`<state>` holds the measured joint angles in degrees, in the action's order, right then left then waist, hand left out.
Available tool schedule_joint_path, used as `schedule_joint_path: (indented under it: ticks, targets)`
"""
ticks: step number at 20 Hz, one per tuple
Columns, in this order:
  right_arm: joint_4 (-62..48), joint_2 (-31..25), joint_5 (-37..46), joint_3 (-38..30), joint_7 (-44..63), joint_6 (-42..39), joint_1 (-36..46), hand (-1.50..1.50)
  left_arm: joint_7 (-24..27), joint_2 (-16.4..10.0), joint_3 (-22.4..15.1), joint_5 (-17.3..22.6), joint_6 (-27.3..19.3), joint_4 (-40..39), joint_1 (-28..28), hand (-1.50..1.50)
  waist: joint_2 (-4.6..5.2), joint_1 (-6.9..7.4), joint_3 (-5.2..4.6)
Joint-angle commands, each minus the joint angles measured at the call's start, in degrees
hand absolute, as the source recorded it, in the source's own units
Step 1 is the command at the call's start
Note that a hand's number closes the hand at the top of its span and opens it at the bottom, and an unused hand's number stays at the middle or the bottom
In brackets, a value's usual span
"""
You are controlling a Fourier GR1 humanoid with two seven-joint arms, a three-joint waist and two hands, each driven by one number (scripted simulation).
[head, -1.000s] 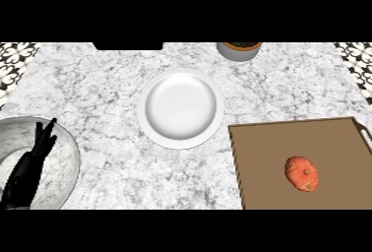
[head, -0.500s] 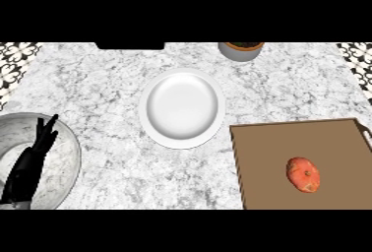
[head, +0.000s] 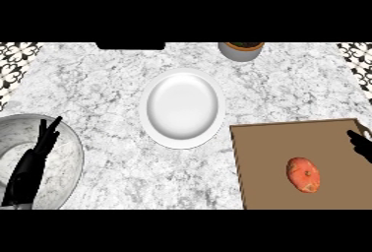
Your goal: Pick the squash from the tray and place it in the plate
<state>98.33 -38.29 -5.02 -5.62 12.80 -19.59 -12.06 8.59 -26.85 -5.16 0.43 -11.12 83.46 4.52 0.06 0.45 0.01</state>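
Left black hand (head: pixel 33 165) rests released, fingers straight, at 8 o'clock; right hand (head: pixel 361 143) at 3 o'clock, state untellable. Lumpy orange squash (head: pixel 303 174) lies on flat brown tray (head: pixel 269 147), 4 o'clock from glossy round white plate (head: pixel 181 108); veined marble counter (head: pixel 102 93).

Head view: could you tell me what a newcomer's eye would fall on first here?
The orange squash stands out most, lying on the brown tray at the lower right. Next comes the white plate in the middle of the marble counter. The black left hand rests open at the lower left, and the right hand shows at the right edge.
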Motion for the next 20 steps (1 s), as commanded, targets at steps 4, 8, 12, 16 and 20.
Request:
schedule_joint_path:
  ticks: [4,8,12,16,20]
  targets:
    - [-10.79,3.38,7.02,2.10,-3.39,-4.31,7.51,-1.50,1.47,0.44,3.89,-0.21,4.43,-3.74,-2.58,0.00,0.01,-0.30,-0.01]
    - [-12.10,5.40,9.29,1.87,-4.57,-6.86,7.91,-1.50,-2.65,3.04,2.69,-4.97,1.63,1.73,-0.66,0.00,-0.06,-0.34,0.00]
    - [-10.18,7.21,10.41,1.60,-4.85,-9.64,6.39,-1.50,-1.61,2.67,6.21,-3.37,5.62,1.56,0.49,0.00,-0.10,-0.41,-0.01]
    - [-18.77,9.02,17.08,4.40,-10.66,-7.96,7.96,-1.50,-2.91,6.46,3.84,-6.80,2.14,2.76,1.17,0.00,-0.06,-0.29,0.02]
    - [-21.82,10.21,20.37,2.81,-13.38,-7.58,9.09,-1.50,-1.79,6.54,6.64,-6.45,5.70,2.38,0.83,0.00,-0.07,-0.39,0.00]
